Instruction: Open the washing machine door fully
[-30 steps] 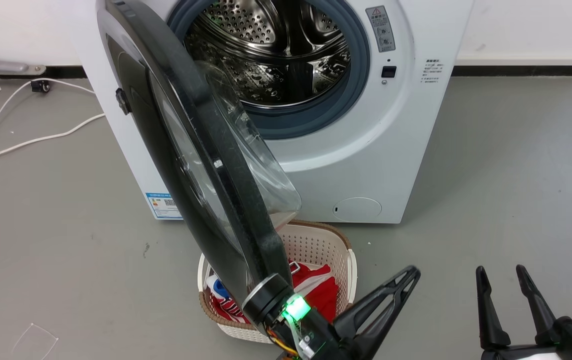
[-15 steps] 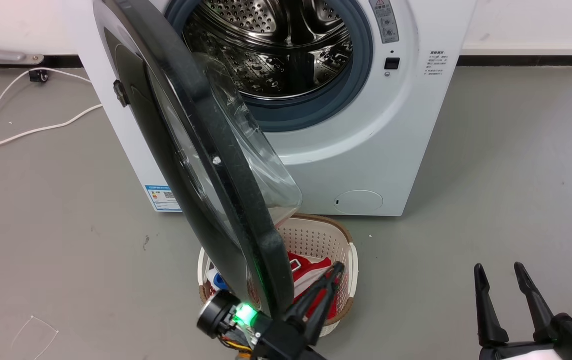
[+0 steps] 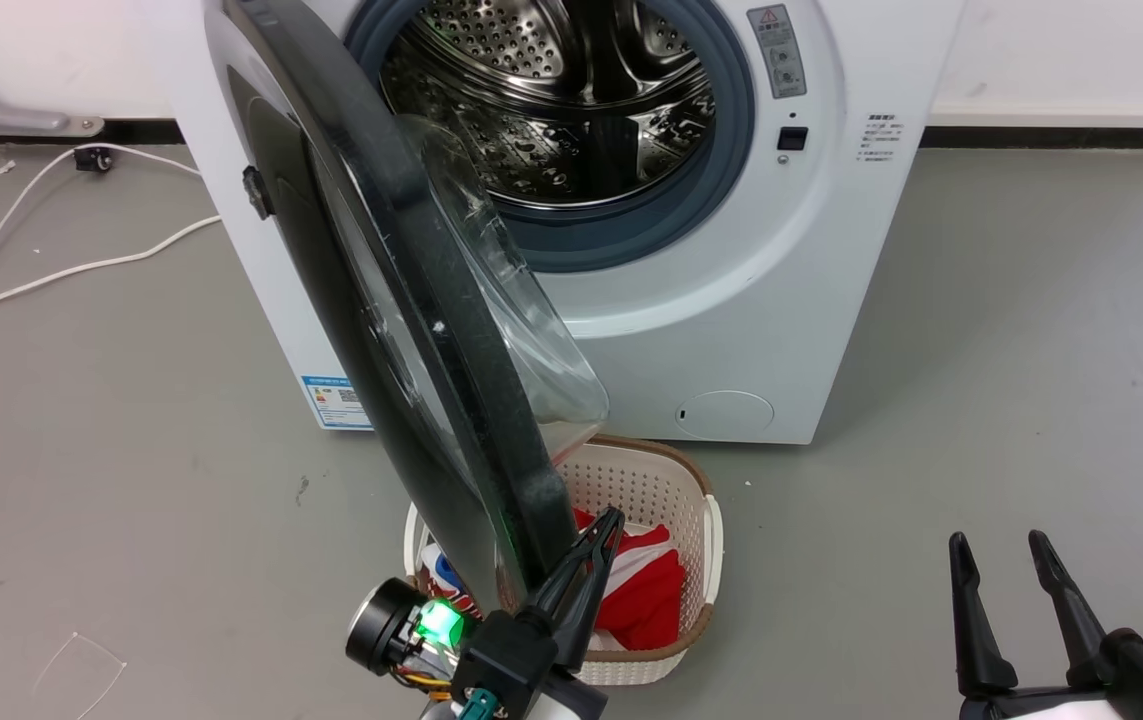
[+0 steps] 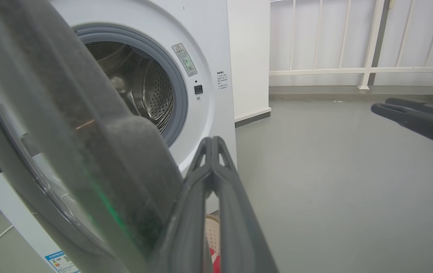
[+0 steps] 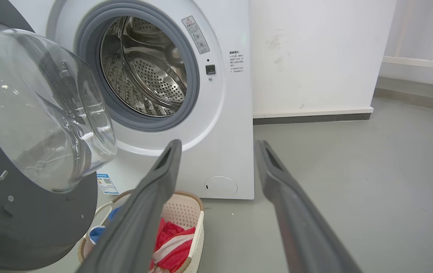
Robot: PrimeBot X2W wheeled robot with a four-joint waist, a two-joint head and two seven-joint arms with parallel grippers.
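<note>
Grey concrete floor (image 3: 981,400) and a white wall (image 3: 1081,50) frame a laundry corner where the washing machine door (image 3: 401,330) stands swung out on its left-hand hinge. It is roughly edge-on to the head camera, its clear glass bowl facing right and its near edge hanging over a white laundry basket (image 3: 714,540). Behind it, the washing machine (image 3: 781,300) shows its steel drum (image 3: 551,100), ringed in grey rubber. The left pincer (image 3: 609,520), fingers pressed together with nothing between them, lies against the inner side of the door's black rim at its near, low edge, above red clothes (image 3: 646,590) in the basket. The right pincer (image 3: 999,545), fingers spread and empty, hangs well apart to the right, near the camera, over bare floor. A white cable (image 3: 91,265) trails across the floor at far left.
</note>
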